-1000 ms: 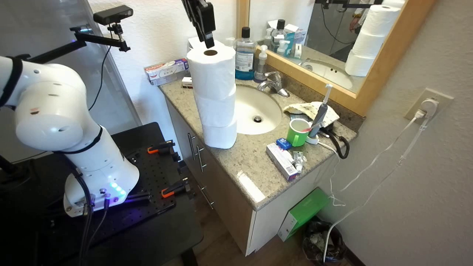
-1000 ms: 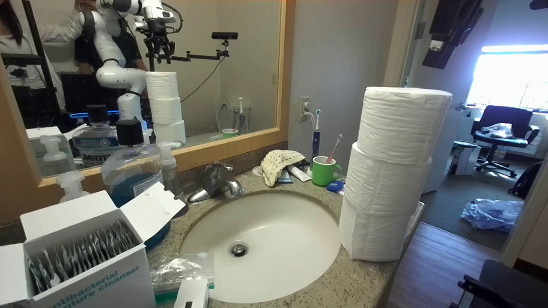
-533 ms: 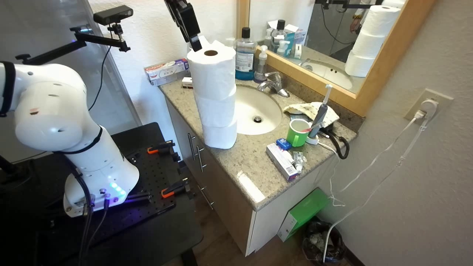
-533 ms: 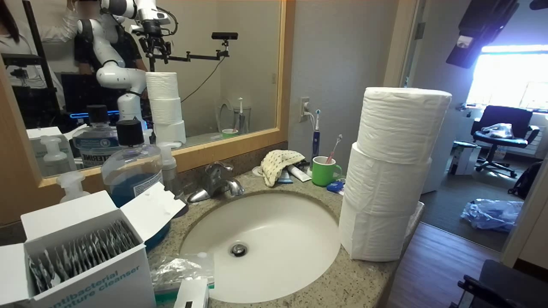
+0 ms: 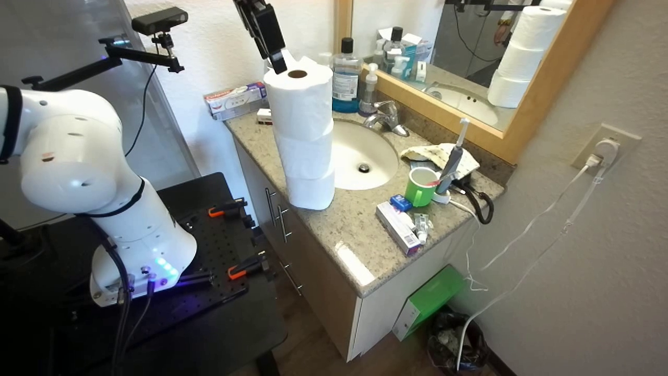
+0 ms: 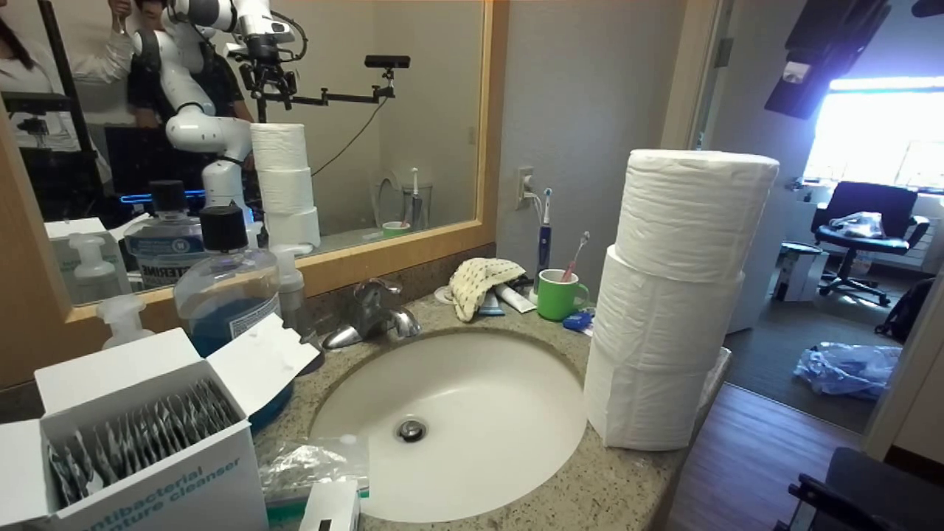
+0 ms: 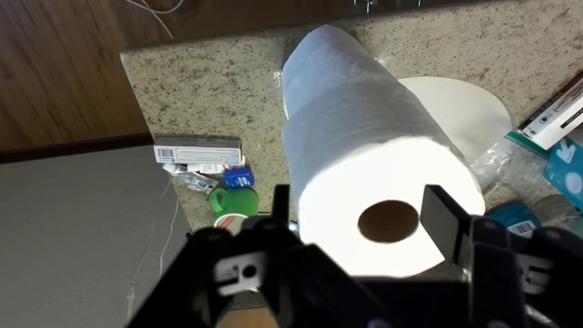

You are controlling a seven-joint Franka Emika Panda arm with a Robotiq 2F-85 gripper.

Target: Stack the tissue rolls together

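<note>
Speckled counter spreads beneath the claw, whose jaws stand apart, gripping nothing; just below it the three tissue rolls stand end on end, their shared axis roughly upright; retreat should probably run upward.

Pale wall, wood-framed mirror, wood-grained floor, bright window

A bathroom, by its sink, faucet, mirror, mouthwash and electric toothbrush
</note>
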